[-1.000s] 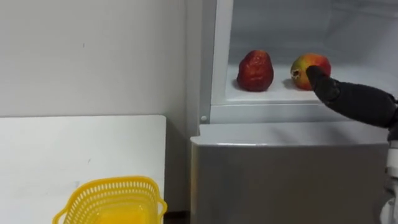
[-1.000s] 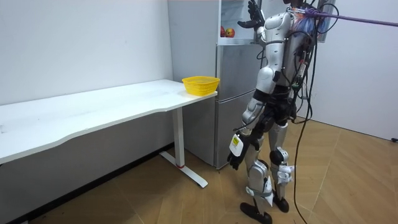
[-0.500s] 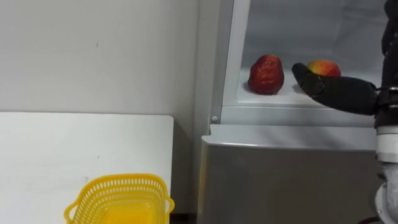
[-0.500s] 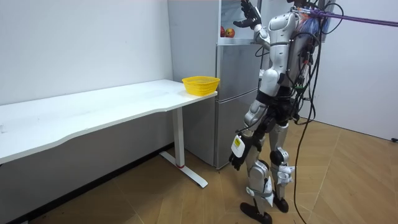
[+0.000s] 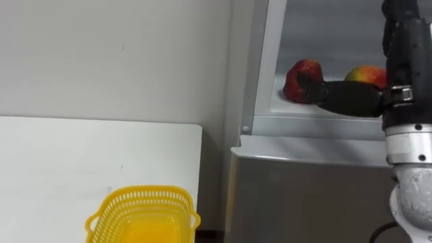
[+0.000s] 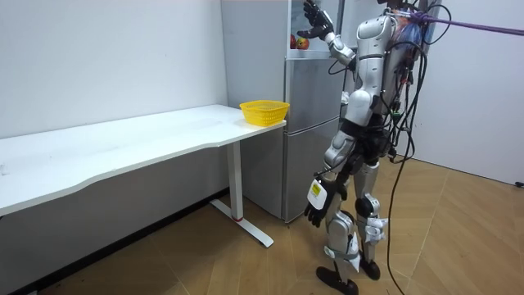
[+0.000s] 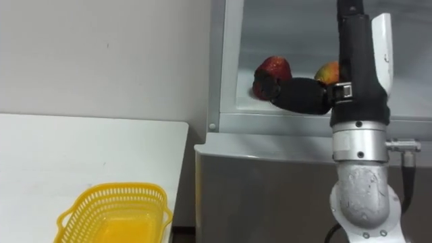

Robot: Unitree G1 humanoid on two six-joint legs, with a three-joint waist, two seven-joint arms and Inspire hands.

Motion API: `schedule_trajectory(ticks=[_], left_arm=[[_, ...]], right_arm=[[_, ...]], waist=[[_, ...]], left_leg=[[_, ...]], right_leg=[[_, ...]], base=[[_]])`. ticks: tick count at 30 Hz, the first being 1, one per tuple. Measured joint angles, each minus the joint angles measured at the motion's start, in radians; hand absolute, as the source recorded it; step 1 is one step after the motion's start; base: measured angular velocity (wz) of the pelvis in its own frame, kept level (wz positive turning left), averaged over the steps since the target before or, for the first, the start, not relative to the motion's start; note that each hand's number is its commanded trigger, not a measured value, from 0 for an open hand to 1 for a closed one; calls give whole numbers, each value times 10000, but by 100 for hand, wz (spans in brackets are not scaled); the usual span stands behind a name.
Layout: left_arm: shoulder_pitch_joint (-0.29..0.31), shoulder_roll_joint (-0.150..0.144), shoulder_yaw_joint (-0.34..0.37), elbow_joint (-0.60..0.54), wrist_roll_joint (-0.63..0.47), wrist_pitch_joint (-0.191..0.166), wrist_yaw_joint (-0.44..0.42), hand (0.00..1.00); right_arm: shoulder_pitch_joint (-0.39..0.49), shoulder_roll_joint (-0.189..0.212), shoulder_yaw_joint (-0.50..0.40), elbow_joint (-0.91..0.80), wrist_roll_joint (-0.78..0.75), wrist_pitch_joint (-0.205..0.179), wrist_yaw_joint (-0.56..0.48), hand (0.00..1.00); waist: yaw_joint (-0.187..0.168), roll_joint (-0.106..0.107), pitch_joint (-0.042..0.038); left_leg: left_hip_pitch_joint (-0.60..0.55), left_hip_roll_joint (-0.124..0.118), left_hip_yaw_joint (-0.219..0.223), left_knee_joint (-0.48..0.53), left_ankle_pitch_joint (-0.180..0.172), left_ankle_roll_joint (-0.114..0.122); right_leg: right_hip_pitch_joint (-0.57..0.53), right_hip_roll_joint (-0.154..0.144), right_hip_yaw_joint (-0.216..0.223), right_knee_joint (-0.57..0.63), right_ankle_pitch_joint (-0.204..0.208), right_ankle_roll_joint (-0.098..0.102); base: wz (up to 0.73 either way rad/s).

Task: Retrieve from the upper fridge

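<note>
In the open upper fridge compartment (image 5: 317, 123) a red fruit (image 5: 305, 71) lies on the left and a red-yellow fruit (image 5: 365, 73) on the right. My right hand (image 5: 343, 99) reaches in from the right. Its fingers point up, and only the thumb stretches left, its tip in front of the red fruit (image 7: 275, 67) without closing round it. The hand covers the lower part of the red-yellow fruit (image 7: 327, 71). In the room view I stand before the fridge with the right hand (image 6: 313, 18) raised, and my left hand (image 6: 315, 215) hangs by my thigh, relaxed.
A yellow mesh basket (image 5: 145, 196) stands on the white table (image 5: 67, 162) at its end beside the fridge (image 6: 264, 107). The shut grey lower fridge door (image 5: 304, 196) is below the open compartment. A white wall runs behind the table.
My right hand has moved left from the red-yellow fruit to the red fruit. The eye view has shifted, so the fridge and the basket sit further right in it.
</note>
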Motion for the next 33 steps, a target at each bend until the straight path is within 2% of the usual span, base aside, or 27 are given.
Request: schedule_trajectory(ticks=[9, 16, 27, 33], left_arm=[[52, 0, -12, -30, 0, 131, -1, 0], [64, 1, -11, -571, 20, 281, 62, 0], [213, 4, -7, -1156, 14, 309, 120, 0], [180, 1, -24, -1145, 2, 309, 112, 0]], right_arm=[[-222, -51, 6, 963, 330, 432, 154, 0], [-664, -111, 205, 2016, 693, 556, 293, 0], [-665, -305, 314, 2105, 714, 590, 617, 0], [-727, -308, 331, 2405, 1332, 640, 1012, 0]], waist=[[24, -33, -14], [20, -27, -15], [20, -24, -20], [12, -52, -33]], left_leg=[[-65, -12, -66, -14, 4, 7], [-54, -16, -62, -3, 7, 12], [-41, -39, -65, 15, 15, 24], [18, -58, -47, 7, 27, 42]], right_leg=[[8, -28, -43, 18, 0, 0], [43, -19, -22, 22, 0, 0], [27, -22, 17, 12, 0, 0], [45, -39, 30, 14, 0, 0]], base=[[2], [0], [0], [-1]])
